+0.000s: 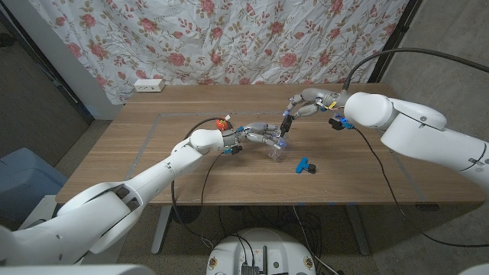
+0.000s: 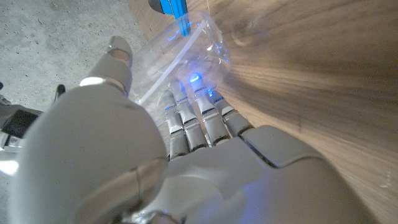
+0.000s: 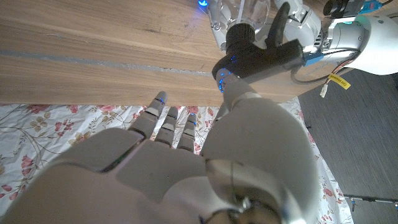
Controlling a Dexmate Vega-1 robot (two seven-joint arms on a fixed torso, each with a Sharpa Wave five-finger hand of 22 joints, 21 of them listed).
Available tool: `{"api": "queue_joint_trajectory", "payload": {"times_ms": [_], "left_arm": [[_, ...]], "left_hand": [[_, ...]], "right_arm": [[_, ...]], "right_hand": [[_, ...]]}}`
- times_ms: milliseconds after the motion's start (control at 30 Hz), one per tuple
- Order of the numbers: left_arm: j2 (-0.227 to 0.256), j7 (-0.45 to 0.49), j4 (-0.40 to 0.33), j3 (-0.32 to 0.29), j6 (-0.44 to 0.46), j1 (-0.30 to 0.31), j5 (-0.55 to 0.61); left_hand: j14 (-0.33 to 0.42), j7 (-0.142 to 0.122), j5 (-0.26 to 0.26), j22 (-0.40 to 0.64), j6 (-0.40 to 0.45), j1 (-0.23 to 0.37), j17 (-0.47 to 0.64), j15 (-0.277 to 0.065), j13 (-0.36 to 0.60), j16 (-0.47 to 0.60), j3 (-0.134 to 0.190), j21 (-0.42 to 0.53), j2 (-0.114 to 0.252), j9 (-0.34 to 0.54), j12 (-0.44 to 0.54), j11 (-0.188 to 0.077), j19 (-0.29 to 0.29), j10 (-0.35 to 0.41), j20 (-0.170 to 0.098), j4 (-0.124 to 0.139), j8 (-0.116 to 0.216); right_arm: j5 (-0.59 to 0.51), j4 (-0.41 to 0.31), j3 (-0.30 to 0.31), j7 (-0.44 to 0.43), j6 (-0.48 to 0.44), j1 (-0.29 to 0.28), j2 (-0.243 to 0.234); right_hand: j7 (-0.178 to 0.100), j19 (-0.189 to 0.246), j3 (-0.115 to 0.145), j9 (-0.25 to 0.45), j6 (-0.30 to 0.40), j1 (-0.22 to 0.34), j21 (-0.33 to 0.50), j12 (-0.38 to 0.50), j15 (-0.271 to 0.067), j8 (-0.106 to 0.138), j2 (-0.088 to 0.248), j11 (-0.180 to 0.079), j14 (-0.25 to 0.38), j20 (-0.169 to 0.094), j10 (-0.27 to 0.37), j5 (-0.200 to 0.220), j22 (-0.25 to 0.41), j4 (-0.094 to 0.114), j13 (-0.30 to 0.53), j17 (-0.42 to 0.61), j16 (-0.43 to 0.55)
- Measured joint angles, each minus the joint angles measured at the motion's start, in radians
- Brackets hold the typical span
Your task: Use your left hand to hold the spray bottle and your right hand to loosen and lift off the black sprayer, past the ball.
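The clear spray bottle stands at the table's middle, gripped from its left side by my left hand. In the left wrist view my fingers wrap the clear bottle, whose inner tube shows. The black sprayer sits on top of the bottle. My right hand reaches it from behind and to the right. In the right wrist view my thumb tip touches the black sprayer at the back end of its head, while the other fingers stretch away from it. A small red ball lies behind my left wrist.
A blue and black clip-like object lies on the wooden table just right of the bottle. A white power strip sits at the back left edge. A floral curtain hangs behind the table.
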Motion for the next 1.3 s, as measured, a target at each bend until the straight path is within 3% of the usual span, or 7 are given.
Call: {"api": "queue_joint_trajectory", "payload": {"times_ms": [267, 633, 733, 900, 967, 1300], "left_arm": [[-0.001, -0.001, 0.003, 0.000, -0.001, -0.002, 0.000], [0.001, 0.000, 0.003, -0.002, -0.001, -0.003, -0.002], [0.001, 0.001, 0.003, -0.004, -0.002, -0.003, -0.003], [0.002, 0.001, 0.005, -0.006, -0.005, -0.004, -0.003], [0.002, 0.002, 0.005, -0.007, -0.005, -0.004, -0.003], [0.006, 0.010, 0.002, -0.012, -0.009, -0.002, -0.004]], "left_hand": [[0.000, 0.000, 0.000, 0.000, 0.000, 0.000, 0.003, 0.000, 0.000, 0.000, 0.000, 0.000, 0.000, -0.002, -0.004, 0.000, 0.000, 0.000, 0.000, 0.000, 0.000], [0.000, 0.009, 0.000, 0.000, 0.009, 0.000, 0.003, 0.000, -0.003, 0.000, 0.000, 0.000, 0.000, -0.006, -0.002, 0.009, 0.004, 0.013, 0.004, 0.000, 0.000], [0.000, 0.009, 0.000, 0.000, 0.009, 0.000, 0.003, 0.000, -0.003, 0.000, 0.000, 0.000, 0.000, -0.006, -0.001, 0.009, 0.009, 0.012, 0.002, 0.000, 0.000], [0.000, 0.009, 0.000, 0.000, 0.009, 0.000, 0.003, 0.000, -0.002, 0.000, 0.000, 0.000, 0.000, -0.007, -0.001, 0.009, 0.009, 0.012, 0.002, 0.000, 0.000], [0.001, 0.009, 0.000, 0.000, 0.009, 0.000, 0.003, 0.001, -0.001, 0.000, 0.000, 0.000, 0.000, -0.007, -0.001, 0.009, 0.009, 0.012, 0.002, 0.000, 0.000], [0.002, 0.008, 0.000, 0.000, 0.008, 0.000, 0.002, 0.002, 0.001, 0.000, 0.000, 0.000, 0.000, -0.007, -0.002, 0.009, 0.009, 0.012, 0.002, 0.000, 0.000]], "right_arm": [[0.019, 0.015, 0.015, -0.029, 0.028, -0.016, 0.001], [0.022, 0.031, 0.019, -0.059, 0.046, -0.022, 0.003], [0.017, 0.031, 0.019, -0.063, 0.040, -0.021, 0.003], [0.007, 0.028, 0.019, -0.069, 0.021, -0.017, 0.000], [0.005, 0.025, 0.019, -0.070, 0.016, -0.016, -0.002], [0.004, 0.004, 0.043, -0.085, -0.010, -0.023, -0.027]], "right_hand": [[0.003, -0.014, 0.000, -0.012, -0.016, 0.037, -0.004, 0.000, -0.006, -0.013, 0.000, -0.001, -0.014, 0.007, -0.001, 0.000, 0.000, 0.000, 0.000, 0.005, 0.000], [0.005, -0.017, 0.002, -0.032, -0.078, 0.067, -0.004, -0.005, -0.006, -0.058, -0.009, 0.000, -0.014, 0.003, -0.008, 0.000, 0.000, 0.003, 0.000, 0.009, 0.000], [0.005, -0.010, -0.013, -0.039, -0.096, 0.067, -0.002, -0.005, -0.006, -0.073, -0.009, 0.000, -0.014, 0.011, -0.008, -0.005, 0.000, 0.019, 0.000, 0.011, 0.000], [0.005, 0.001, -0.037, -0.046, -0.110, 0.035, 0.000, -0.009, 0.010, -0.090, -0.041, 0.009, -0.012, 0.022, -0.009, -0.015, 0.000, 0.042, 0.000, 0.014, 0.002], [0.005, 0.001, -0.048, -0.051, -0.110, 0.021, 0.000, -0.009, 0.014, -0.094, -0.039, 0.013, -0.009, 0.022, -0.013, -0.020, 0.000, 0.048, 0.000, 0.016, 0.004], [0.009, 0.008, -0.131, -0.062, -0.121, -0.158, 0.000, -0.009, 0.043, -0.134, -0.049, 0.045, -0.009, 0.050, -0.009, -0.047, 0.000, 0.102, 0.002, 0.025, 0.004]]}}
